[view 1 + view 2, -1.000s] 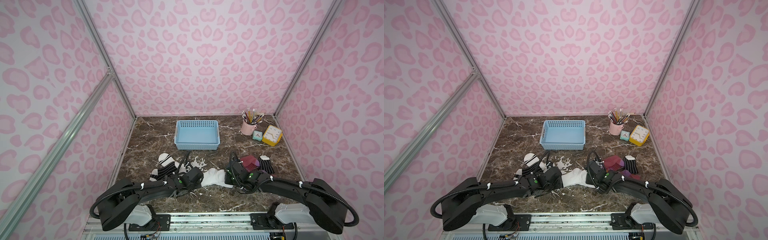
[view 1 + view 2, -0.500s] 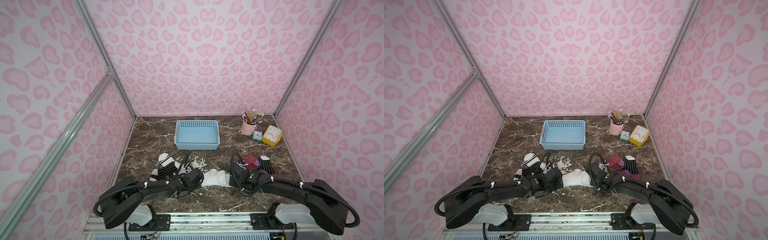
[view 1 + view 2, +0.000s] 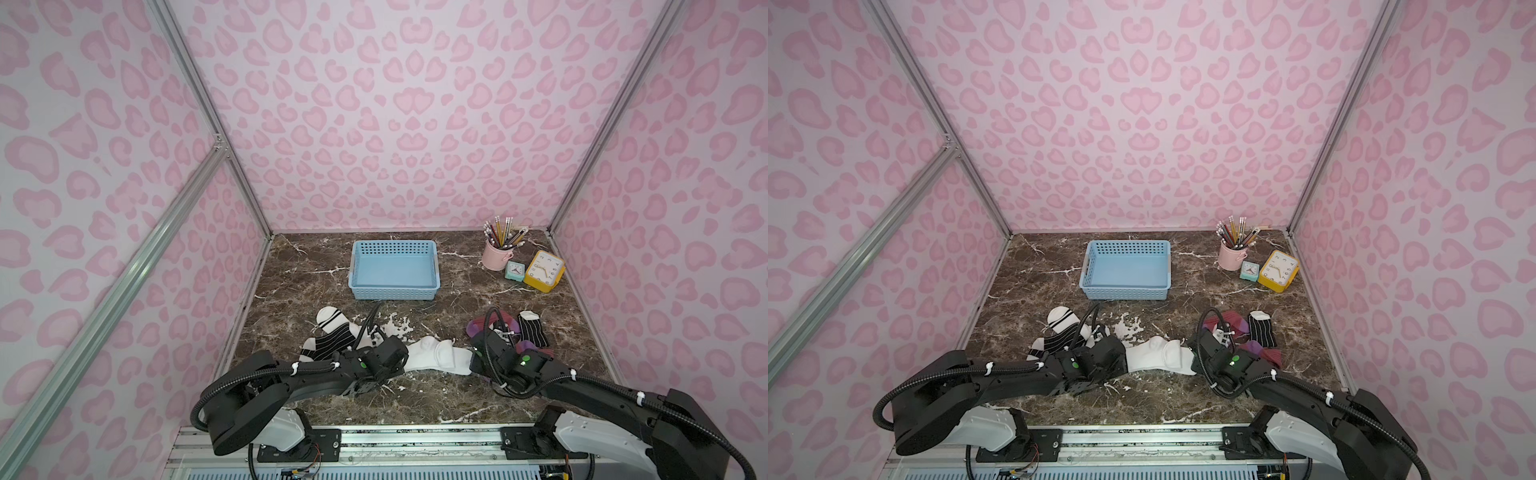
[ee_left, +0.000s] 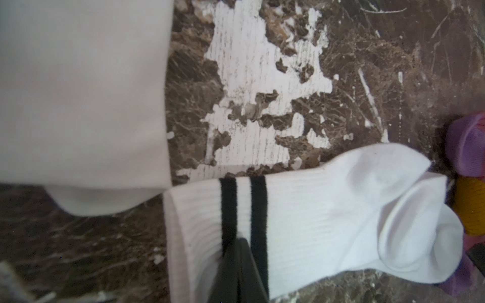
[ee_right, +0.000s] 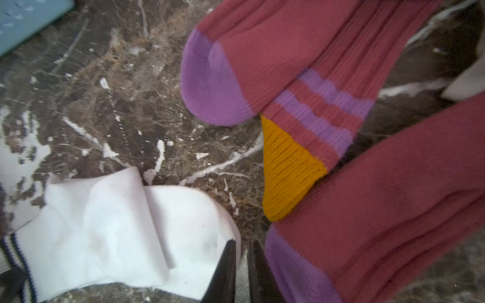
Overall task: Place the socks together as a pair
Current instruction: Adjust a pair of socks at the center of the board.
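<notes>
Left gripper: clamped shut on the cuff of a white ribbed fabric sock with two black bands, at 6 o'clock on the brown marble table.
Right gripper: jaws barely parted beside that sock's toe, gripping nothing.
Mate: second white banded sock, at 8 o'clock, close by.
Progress: white pair not yet joined.

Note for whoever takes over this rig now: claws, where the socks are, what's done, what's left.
Left claw shut on the banded cuff of a white sock; right claw slightly open at its toe.
The second white sock lies by the left arm, partly under a black striped sock; the other black sock and both maroon socks lie by the right arm.
Done: nothing neatly paired.
Left: match whites, blacks, maroons.
</notes>
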Robot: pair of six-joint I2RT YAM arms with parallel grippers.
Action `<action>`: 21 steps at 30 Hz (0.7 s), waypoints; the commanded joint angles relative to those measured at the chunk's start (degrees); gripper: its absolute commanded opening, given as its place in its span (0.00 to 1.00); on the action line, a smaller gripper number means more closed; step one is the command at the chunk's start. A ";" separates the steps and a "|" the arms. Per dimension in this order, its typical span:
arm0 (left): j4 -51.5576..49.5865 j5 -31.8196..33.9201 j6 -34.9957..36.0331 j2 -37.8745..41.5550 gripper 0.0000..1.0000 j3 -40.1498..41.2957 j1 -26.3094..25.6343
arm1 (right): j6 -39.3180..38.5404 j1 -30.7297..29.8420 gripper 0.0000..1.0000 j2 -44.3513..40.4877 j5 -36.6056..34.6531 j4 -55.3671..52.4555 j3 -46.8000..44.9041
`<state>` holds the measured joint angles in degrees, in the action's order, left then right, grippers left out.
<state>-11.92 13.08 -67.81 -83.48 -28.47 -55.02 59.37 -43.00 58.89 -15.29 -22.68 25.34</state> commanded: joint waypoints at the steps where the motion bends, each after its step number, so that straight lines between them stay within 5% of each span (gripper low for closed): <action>1: -5.35 0.04 -0.55 -0.15 0.03 0.60 0.09 | -0.06 0.11 0.18 -3.16 -0.20 2.43 -1.59; 10: -5.39 0.03 -0.52 0.07 0.03 0.35 0.00 | -3.58 -1.03 0.43 5.43 -0.44 -1.62 5.84; 21: -5.76 0.36 -0.66 -0.19 0.03 0.12 0.00 | -3.30 -1.12 0.31 12.21 -0.76 -0.11 4.18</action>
<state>-12.14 13.08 -68.01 -83.31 -28.53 -55.07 55.88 -44.03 70.87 -15.20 -22.83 29.87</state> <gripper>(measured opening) 0.057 0.329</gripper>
